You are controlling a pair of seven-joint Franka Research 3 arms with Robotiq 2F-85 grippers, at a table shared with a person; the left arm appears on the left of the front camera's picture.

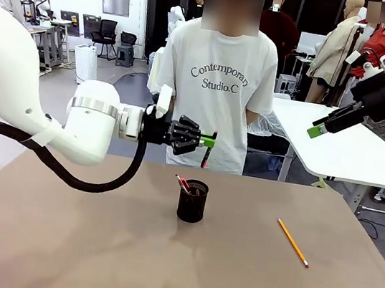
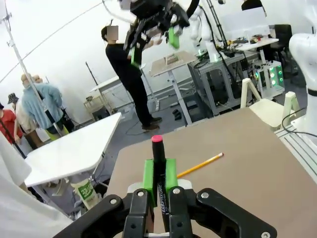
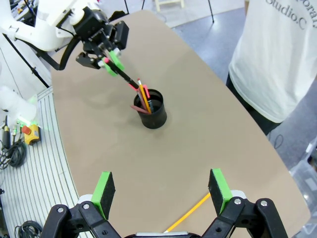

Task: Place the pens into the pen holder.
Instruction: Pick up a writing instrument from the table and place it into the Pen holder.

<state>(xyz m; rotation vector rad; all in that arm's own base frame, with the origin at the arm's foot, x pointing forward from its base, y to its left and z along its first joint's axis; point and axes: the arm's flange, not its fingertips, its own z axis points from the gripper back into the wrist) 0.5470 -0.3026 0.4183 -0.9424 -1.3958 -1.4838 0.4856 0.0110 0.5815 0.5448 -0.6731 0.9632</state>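
One pen holder (image 1: 191, 209), a black mesh cup, stands on a brown table (image 1: 90, 245). There are two grippers.

The left gripper (image 1: 209, 141) is clenched on one black pen (image 1: 205, 159) with pink-red ends. The pen's long axis is nearly upright and crosses the green pads. One pink end shows just past the pads, and the other end points down toward the cup. The cup sits below these jaws, a little apart from the pen's lower end.

From the right wrist, at least two sticks lean in the cup: a yellow-orange stick (image 3: 142, 91) and a dark red-brown stick (image 3: 139, 107). Whether there are more in the cup cannot be told.

One yellow pencil (image 1: 292, 241) lies flat on the table, its long axis diagonal, well apart from the left jaws.

The right gripper (image 3: 161, 186) is released, its pads wide apart with nothing between them, high above the pencil.

One person stands at the table's far side.
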